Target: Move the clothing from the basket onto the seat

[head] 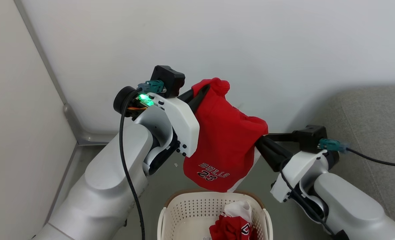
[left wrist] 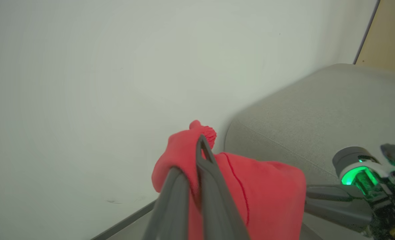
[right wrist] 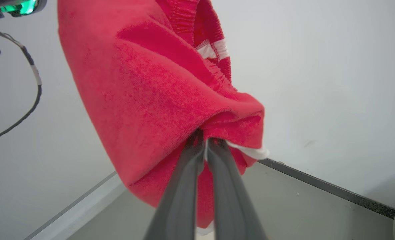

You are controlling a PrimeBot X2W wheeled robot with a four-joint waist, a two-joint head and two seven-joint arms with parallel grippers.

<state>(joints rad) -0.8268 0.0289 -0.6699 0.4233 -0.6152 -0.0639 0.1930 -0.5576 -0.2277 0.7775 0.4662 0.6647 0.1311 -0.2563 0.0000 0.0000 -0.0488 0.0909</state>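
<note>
- Wall point(head: 217, 33) — smooth, pale and matt. It meets the grey floor point(head: 164, 180) at a thin strip that runs behind everything.
- Left gripper point(head: 206, 88) — its long dark fingers point(left wrist: 217, 200) are closed tight on a bunched top corner of the jersey point(head: 224, 133). In the left wrist view they pinch a ribbed red knob of cloth, with no gap between the tips.
- Jersey: soft red knit with white trim, slung between the two grippers and sagging in a rounded fold. Black, white-edged lettering sits near its lower edge. It hangs in the air, and its lowest edge reaches the basket's far rim in the head view; whether the two touch I cannot tell. There is open air to either side and the wall is close behind.
- Basket point(head: 184, 203): cream plastic with a perforated wall and a brown rim, on the floor between the arms. Its near half is cut off by the bottom edge of the head view. Inside lies a crumpled heap point(head: 232, 226) of red and white cloth, also partly cut off.
- Right gripper point(head: 260, 140): its fingers point(right wrist: 225, 186) are clamped together on the jersey's other corner. The tips are buried in folds, with red cloth and a white hem bulging around them.
- Sofa point(head: 374, 126): grey woven upholstery with a rounded edge, at the far right and apart from the jersey. It runs out of frame.
</note>
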